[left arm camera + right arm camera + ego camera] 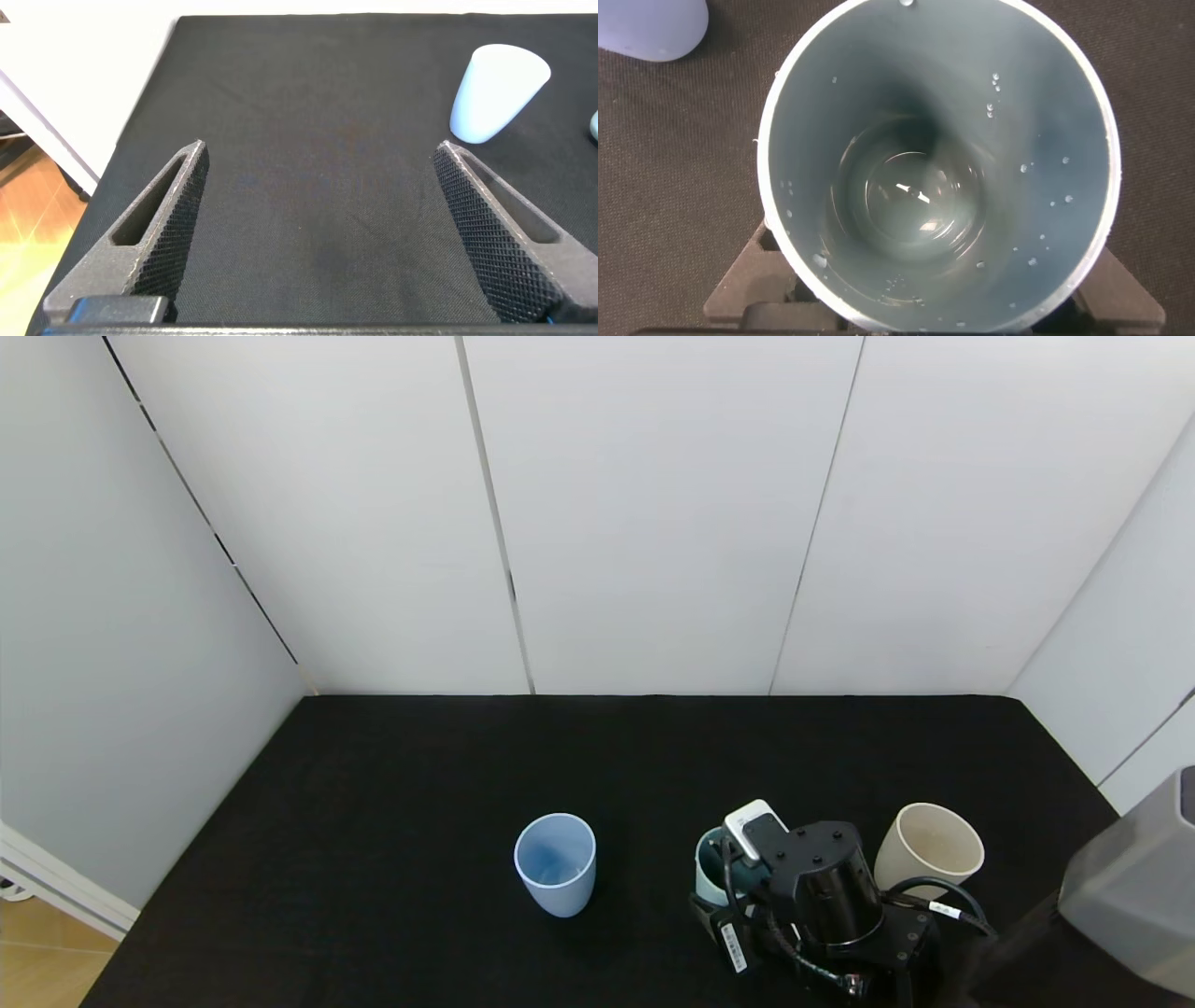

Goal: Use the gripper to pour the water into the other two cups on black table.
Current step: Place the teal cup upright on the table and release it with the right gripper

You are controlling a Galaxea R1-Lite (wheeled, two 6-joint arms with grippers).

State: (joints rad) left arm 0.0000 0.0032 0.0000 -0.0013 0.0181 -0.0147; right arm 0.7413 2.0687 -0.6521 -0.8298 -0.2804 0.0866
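My right gripper (738,887) is shut on a mint-green cup (711,870) with a dark teal inside, near the front right of the black table (392,784). The cup looks upright. In the right wrist view a little water (915,201) glints at its bottom, droplets cling to its wall, and the fingers (738,280) show on either side of it. The light blue cup (555,863) stands to its left, the cream cup (929,849) to its right. The left gripper (320,149) is open over bare tabletop, with the light blue cup (495,93) farther off.
White wall panels (653,513) close in the table at the back and sides. A grey housing (1134,887) juts in at the front right, close to the cream cup. The table's left edge (140,121) drops to a wooden floor.
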